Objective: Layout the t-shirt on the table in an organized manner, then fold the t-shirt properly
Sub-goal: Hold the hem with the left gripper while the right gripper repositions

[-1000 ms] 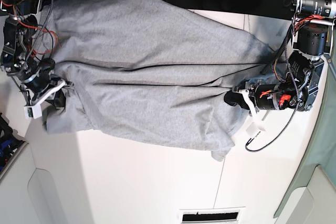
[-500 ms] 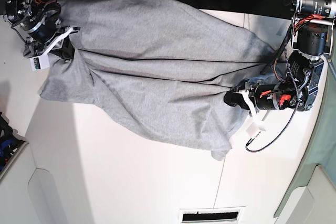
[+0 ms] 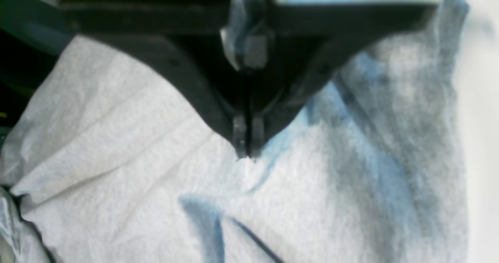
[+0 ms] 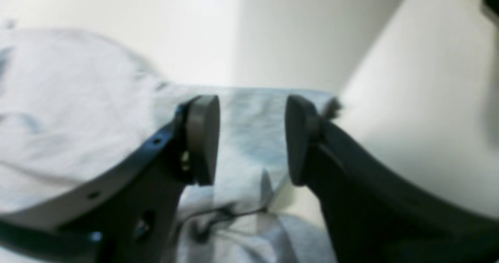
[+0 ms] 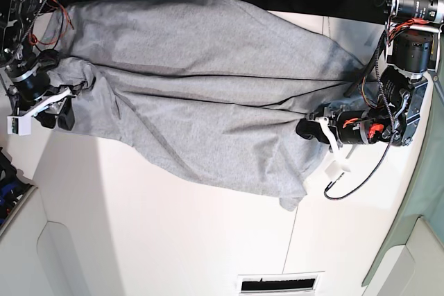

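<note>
The light grey t-shirt (image 5: 201, 95) lies spread and creased across the white table (image 5: 173, 240), plain side up, no letters showing. My left gripper (image 5: 305, 129), at the shirt's right side in the base view, is shut on a pinch of the fabric; the left wrist view shows the jaws (image 3: 245, 154) closed tight on the cloth (image 3: 117, 157). My right gripper (image 5: 55, 114) is at the shirt's left edge. The right wrist view shows it (image 4: 249, 142) open, with the shirt (image 4: 58, 99) lying under and between its pads (image 4: 202, 138), beside bare table (image 4: 409, 99).
A green cloth (image 5: 416, 240) hangs at the right edge. A black cable loop (image 5: 354, 185) lies by the left arm. A vent slot (image 5: 277, 285) sits at the bottom edge. A thin seam (image 5: 295, 240) crosses the tabletop. The shirt's top edge reaches the dark area beyond the table.
My right gripper swung up to the shirt's upper left corner, dragging that side up the table, then back down to its left edge. The left arm has not moved.
</note>
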Robot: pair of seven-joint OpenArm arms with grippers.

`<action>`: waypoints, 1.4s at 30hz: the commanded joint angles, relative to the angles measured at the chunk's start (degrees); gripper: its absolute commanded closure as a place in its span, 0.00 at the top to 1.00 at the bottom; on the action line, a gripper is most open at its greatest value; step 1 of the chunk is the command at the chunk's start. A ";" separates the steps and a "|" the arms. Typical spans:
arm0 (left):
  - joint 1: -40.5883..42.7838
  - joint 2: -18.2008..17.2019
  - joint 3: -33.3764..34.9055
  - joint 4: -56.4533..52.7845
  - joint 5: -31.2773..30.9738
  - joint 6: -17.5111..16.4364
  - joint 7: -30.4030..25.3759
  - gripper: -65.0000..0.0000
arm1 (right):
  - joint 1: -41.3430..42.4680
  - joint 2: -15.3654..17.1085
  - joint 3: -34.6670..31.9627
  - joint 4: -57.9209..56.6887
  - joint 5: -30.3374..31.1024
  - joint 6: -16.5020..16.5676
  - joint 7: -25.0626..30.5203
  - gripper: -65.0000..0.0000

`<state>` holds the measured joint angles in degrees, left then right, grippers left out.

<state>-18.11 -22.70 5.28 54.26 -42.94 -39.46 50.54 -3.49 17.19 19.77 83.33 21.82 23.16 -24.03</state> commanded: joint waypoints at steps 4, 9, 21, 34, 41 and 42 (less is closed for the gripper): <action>-1.38 -0.63 -0.33 0.81 -0.92 -0.54 -1.03 0.00 | 2.99 0.76 0.31 -3.32 -2.51 -3.80 1.11 0.42; -1.38 -0.63 -0.33 0.81 -0.92 -0.54 -1.01 0.00 | 5.92 0.76 1.03 -12.68 -3.74 -6.95 3.28 0.43; -1.38 -0.63 -0.33 0.81 -0.94 -0.54 -1.03 0.00 | 13.86 0.57 1.49 -25.27 0.33 -0.31 3.23 0.54; -1.38 -0.63 -0.33 0.81 -0.94 -0.54 -0.98 0.00 | 20.83 -3.28 1.49 -26.58 -1.25 1.81 2.80 0.13; -1.38 -0.63 -0.33 0.81 -0.90 -0.54 -1.01 0.00 | 27.15 -3.23 1.49 -26.58 -2.82 4.26 2.78 0.00; -1.40 -0.63 -0.33 0.81 -0.90 -0.54 -1.03 0.00 | 28.26 -3.23 1.49 -26.58 -2.93 4.33 2.78 0.00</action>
<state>-18.11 -22.68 5.28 54.26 -42.89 -39.46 50.52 23.14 13.19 21.04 55.90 18.17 27.11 -22.63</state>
